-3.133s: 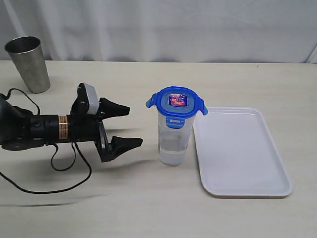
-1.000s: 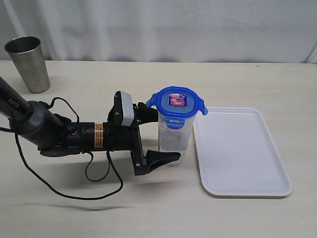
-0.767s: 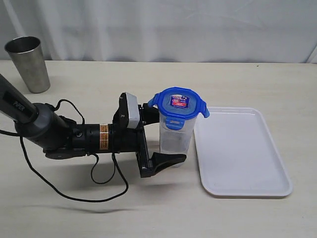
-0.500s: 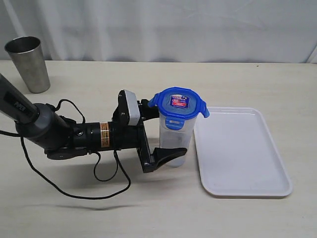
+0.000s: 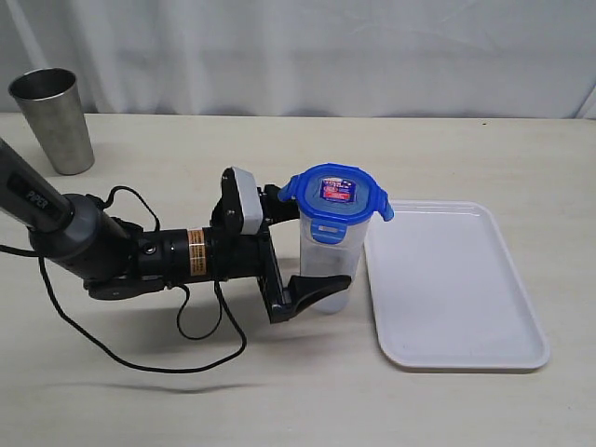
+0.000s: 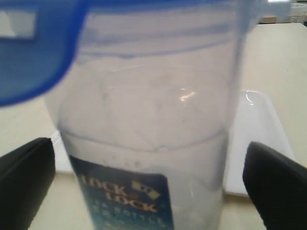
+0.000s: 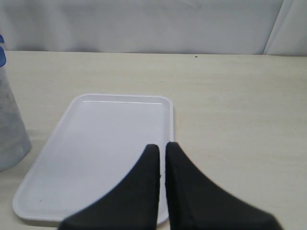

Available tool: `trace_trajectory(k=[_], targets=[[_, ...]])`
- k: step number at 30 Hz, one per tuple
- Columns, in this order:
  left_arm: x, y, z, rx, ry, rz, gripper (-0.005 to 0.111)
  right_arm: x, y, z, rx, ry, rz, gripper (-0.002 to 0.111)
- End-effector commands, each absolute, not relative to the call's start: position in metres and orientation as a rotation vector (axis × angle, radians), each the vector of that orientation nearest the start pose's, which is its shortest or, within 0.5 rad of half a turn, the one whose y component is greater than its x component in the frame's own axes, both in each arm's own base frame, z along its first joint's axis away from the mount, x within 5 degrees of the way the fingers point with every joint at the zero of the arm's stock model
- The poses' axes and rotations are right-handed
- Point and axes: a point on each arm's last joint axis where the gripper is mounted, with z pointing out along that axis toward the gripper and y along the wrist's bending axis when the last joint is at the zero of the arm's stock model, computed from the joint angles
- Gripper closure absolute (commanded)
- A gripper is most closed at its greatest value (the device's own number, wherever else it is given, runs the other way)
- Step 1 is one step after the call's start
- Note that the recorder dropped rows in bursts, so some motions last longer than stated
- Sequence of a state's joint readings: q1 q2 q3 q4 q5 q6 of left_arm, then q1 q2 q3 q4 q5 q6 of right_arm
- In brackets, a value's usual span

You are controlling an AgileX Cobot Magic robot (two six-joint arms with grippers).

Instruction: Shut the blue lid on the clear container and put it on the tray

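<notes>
Item: clear container [image 5: 326,270] with blue lid [image 5: 335,194] on top, standing on surface [image 5: 279,391] at nine o'clock of tray [image 5: 456,279], left tool [image 5: 317,247] spread wide around it, not clamped. We judge an off-centre squeeze could topple so tall a piece. Right tool [image 7: 162,149], fingers [image 7: 144,191] pressed together, shows only in its wrist view.

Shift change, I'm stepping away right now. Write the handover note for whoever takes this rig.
Left gripper: open, jaws either side of the clear container, not closed on it.
Right gripper: shut, empty, facing the tray.
Container: upright on the table beside the tray, not on it. Blue lid sits on top, side tabs sticking out.
Done: grasp lined up.
Left: check the tabs, grip, set container on tray.
</notes>
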State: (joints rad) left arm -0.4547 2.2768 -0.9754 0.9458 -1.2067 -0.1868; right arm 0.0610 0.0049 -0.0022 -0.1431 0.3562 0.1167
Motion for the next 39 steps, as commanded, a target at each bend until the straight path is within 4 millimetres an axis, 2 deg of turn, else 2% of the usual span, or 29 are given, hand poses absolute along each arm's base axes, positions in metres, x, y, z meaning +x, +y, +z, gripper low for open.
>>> trace_trajectory(k=[1,17,24,39], targets=[[0.3046,-0.2330,0.0728,1.221,1.328,-0.928,0.002,0.0536,-0.0012,0.1824,-0.037,1.824,-0.014,0.104],[0.3031,-0.2330,0.0709,1.252,1.331,-0.927,0.002,0.0536,-0.0012,0.1824,-0.037,1.824,-0.014,0.104],[0.3071,-0.2326,0.0734,1.154,1.385,-0.961,0.002,0.0536,-0.0012,0.1824,-0.037,1.824,-0.014,0.104],[0.3091,-0.2322,0.0741,1.126,1.396,-0.953,0.002,0.0536,-0.0012,0.1824,-0.037,1.824,-0.014,0.104]])
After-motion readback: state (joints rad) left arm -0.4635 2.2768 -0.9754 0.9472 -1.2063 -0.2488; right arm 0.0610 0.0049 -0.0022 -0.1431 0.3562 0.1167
